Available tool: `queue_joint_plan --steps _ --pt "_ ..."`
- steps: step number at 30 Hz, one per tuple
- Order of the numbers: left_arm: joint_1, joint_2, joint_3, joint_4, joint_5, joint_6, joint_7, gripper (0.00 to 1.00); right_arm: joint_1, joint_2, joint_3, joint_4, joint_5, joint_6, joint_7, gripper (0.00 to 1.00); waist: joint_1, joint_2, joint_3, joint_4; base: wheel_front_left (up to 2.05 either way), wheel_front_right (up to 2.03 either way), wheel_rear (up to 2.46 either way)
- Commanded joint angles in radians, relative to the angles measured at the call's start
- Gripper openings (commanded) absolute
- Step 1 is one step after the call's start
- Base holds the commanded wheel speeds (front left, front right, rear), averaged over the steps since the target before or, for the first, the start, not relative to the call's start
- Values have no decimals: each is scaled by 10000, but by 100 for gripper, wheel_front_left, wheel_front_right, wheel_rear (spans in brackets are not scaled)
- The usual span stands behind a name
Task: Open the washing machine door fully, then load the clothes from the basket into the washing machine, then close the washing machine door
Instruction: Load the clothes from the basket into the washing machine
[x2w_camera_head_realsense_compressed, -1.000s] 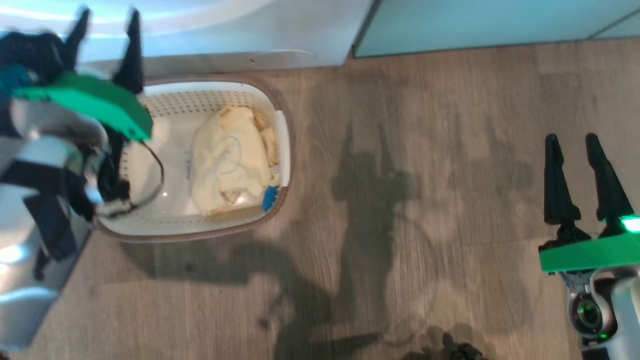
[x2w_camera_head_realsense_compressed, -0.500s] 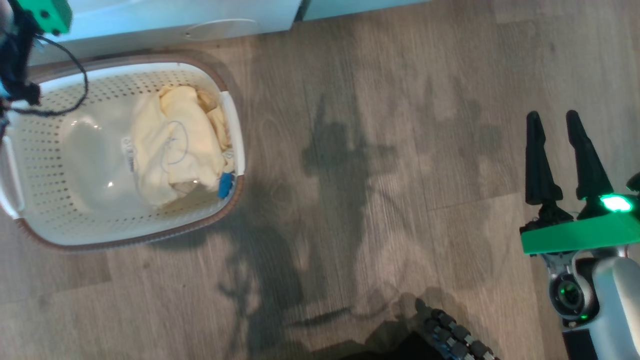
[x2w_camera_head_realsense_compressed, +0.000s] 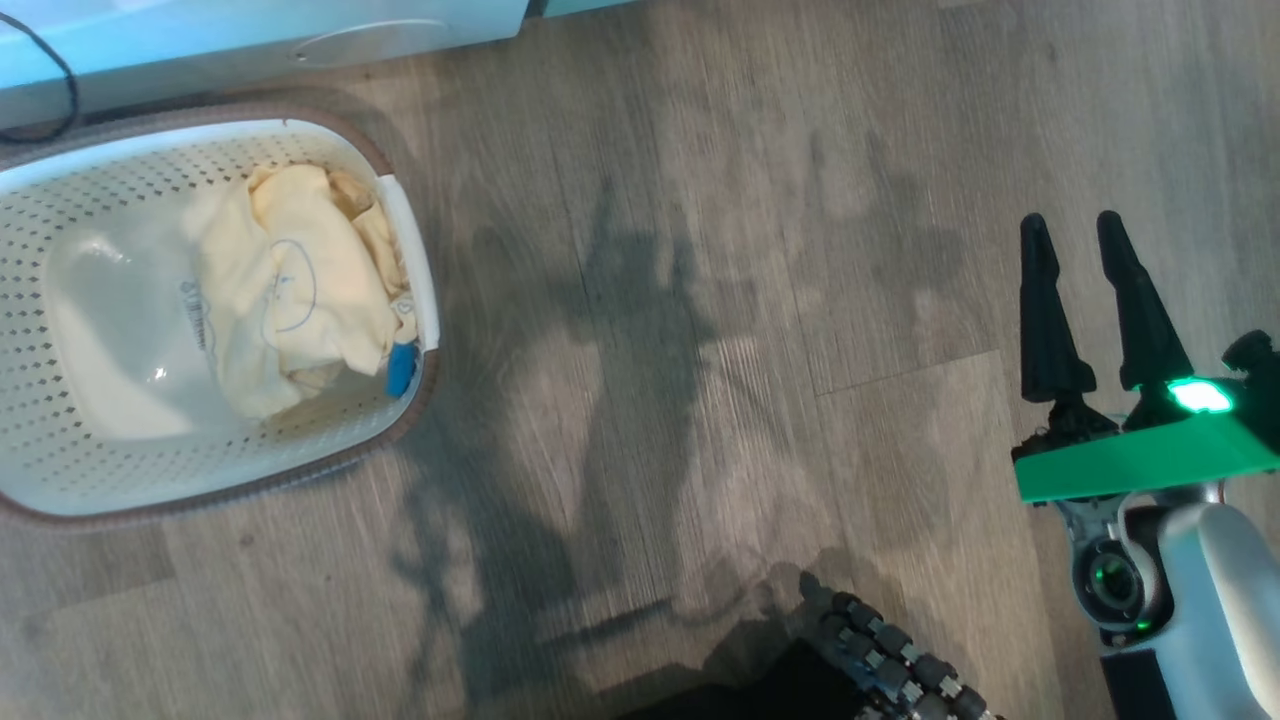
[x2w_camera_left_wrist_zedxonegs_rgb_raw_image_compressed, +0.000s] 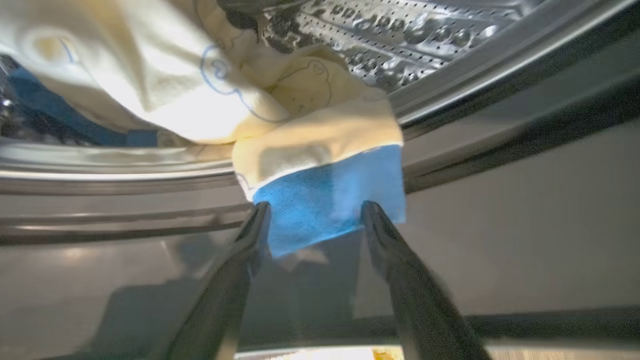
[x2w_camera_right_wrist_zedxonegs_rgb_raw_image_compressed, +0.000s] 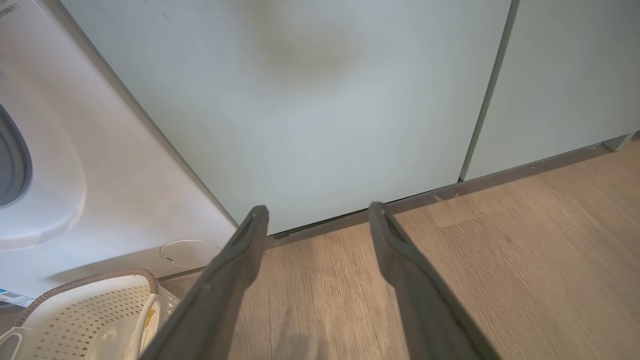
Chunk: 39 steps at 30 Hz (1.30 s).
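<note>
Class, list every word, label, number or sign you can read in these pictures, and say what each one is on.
No text can be read.
Sticker on the basket bottom: too blurred.
Blue label on the washing machine: too small.
Print at the machine's corner: too small, cut off.
Clothes: drawings, no words.

no legible txt, washing machine (x2w_camera_right_wrist_zedxonegs_rgb_raw_image_compressed: 100, 190) label (x2w_camera_right_wrist_zedxonegs_rgb_raw_image_compressed: 11, 297) too small, basket (x2w_camera_head_realsense_compressed: 60, 470) sticker (x2w_camera_head_realsense_compressed: 197, 315) blurred
</note>
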Motion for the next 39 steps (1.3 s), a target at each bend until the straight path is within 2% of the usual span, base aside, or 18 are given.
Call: queue_joint_plan --steps 1,7,8,9,10,11,20,30,32,39 --pt "-514 575 309 -54 -116 58 352 100 33 -23 171 -209 89 -29 -93 100 -1 0 62 -79 0 0 0" --pt "-975 605 233 316 -144 136 919 100 -57 7 242 -216 137 -29 -93 100 -1 0 204 -182 0 0 0" --pt "-1030 603 210 336 -136 122 949 78 -62 11 244 -212 143 -29 -93 100 -1 0 222 -184 0 0 0" --pt "-1092 607 196 351 -118 114 947 42 -69 14 244 -204 148 -29 -93 100 -1 0 241 -186 0 0 0" --pt "-1141 597 191 368 -121 106 944 15 -78 16 240 -195 150 -29 -93 100 -1 0 257 -183 0 0 0" --pt "-1191 598 173 371 -101 84 919 0 -92 20 236 -189 153 -29 -93 100 -1 0 271 -180 0 0 0" --pt "-1779 772 156 334 287 113 248 0 -277 44 299 -250 202 -29 -93 100 -1 0 541 -190 0 0 0" --pt "-2828 1403 222 349 1540 638 -1759 0 -517 66 509 -341 388 -29 -93 100 -1 0 1282 -681 0 0 0" --pt "-2966 1482 230 361 1670 670 -1987 0 -542 68 541 -348 415 -29 -93 100 -1 0 1353 -744 0 0 0" --pt "-3899 1862 233 690 2473 719 -3843 0 -680 80 849 -369 592 -29 -93 100 -1 0 1764 -1212 0 0 0"
